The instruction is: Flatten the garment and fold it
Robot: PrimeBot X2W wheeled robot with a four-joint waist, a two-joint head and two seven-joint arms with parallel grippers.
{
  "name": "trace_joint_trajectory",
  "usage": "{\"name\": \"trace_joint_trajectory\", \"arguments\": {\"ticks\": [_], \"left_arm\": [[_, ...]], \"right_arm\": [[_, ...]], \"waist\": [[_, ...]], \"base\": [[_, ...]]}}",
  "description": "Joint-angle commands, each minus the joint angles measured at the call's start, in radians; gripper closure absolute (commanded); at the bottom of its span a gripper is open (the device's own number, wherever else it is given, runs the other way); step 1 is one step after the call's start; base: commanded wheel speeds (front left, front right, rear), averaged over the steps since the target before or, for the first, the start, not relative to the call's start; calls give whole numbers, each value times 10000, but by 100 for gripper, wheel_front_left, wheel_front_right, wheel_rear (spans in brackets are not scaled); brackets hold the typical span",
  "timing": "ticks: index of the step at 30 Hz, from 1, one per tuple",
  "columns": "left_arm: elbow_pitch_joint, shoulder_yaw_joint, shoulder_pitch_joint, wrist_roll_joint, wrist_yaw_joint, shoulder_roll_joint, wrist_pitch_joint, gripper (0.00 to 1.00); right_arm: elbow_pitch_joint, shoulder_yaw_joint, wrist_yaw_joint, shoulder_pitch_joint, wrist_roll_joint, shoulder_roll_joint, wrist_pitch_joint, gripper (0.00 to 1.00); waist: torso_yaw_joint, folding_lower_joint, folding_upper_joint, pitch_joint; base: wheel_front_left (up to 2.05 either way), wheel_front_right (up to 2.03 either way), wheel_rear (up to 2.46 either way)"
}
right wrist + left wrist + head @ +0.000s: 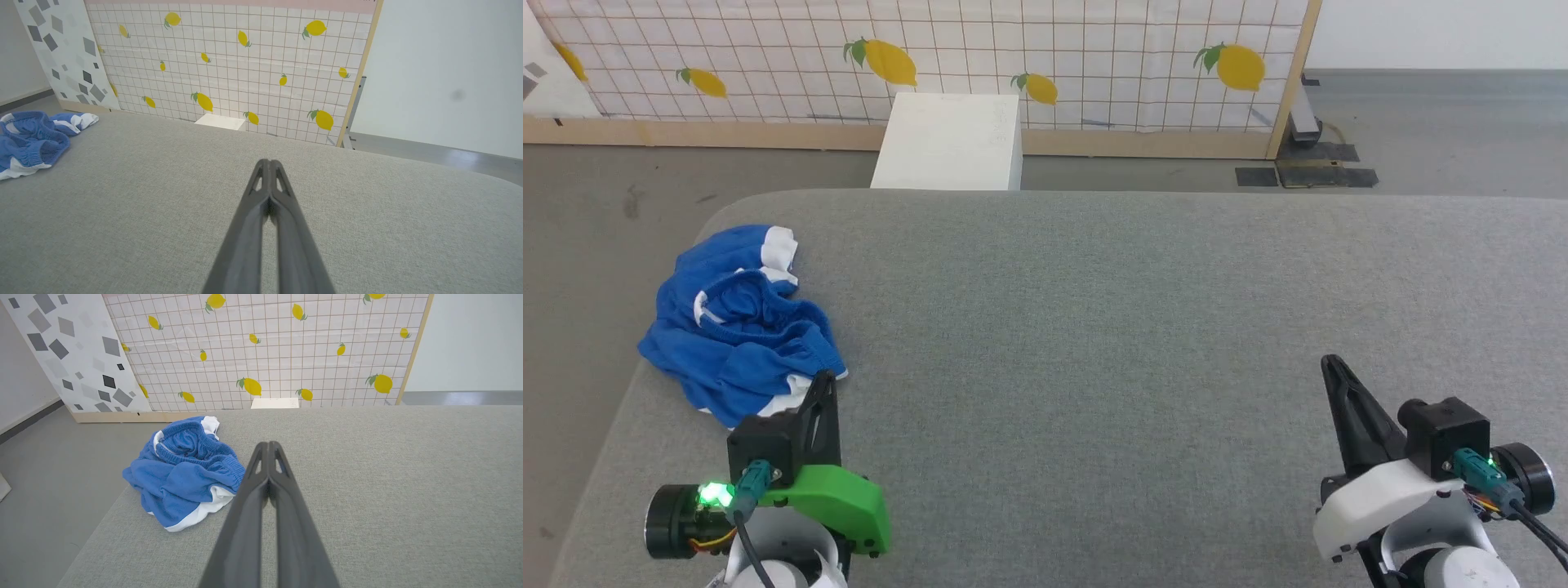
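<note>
Progress: basically zero. Shorts (pixel 739 322) sit in a crumpled heap at the far-left corner of the bench (pixel 1094 327), close to its left edge. The waistband is bunched and turned up, and white trim pokes out at the near and far sides. Not flattened, no fold made.

Left tool (pixel 823 380) is clenched on nothing, tip just beside the heap's near-right hem. Contact can't be confirmed from either view. Right tool (pixel 1331 363) is clenched too, empty, over bare bench well apart from the shorts.

Left to do, by judgement: grab, drag toward the middle, spread flat, then fold. So the whole job.

Writing: none readable. No print or tag is legible on the shorts in this heap. White box (pixel 949 140) behind the bench has faint marks, too small to read. Lemon-print screen (pixel 1013 57) carries no text.
</note>
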Motion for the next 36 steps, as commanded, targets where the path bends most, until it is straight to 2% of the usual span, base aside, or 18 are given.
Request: {"name": "trace_joint_trajectory", "arguments": {"ticks": [1, 2, 3, 26, 36], "left_arm": [[-26, 28, 113, 105, -11, -26, 14, 100], [-26, 28, 113, 105, -11, -26, 14, 100], [-26, 28, 113, 105, -11, -26, 14, 0], [216, -263, 30, -304, 121, -2, -403, 0], [262, -309, 44, -458, 196, -5, -613, 0]], "right_arm": [[-51, 12, -13, 1, -64, 1, -1, 100], [-51, 12, -13, 1, -64, 1, -1, 100], [-51, 12, -13, 1, -64, 1, -1, 0], [328, -35, 0, 102, 584, 0, -406, 0], [399, -10, -2, 124, 865, 0, -616, 0]], "waist": [[0, 0, 0, 0], [0, 0, 0, 0], [0, 0, 0, 0], [23, 0, 0, -21], [230, 0, 0, -19]], "base": [[0, 0, 0], [0, 0, 0], [0, 0, 0], [0, 0, 0], [0, 0, 0]]}}
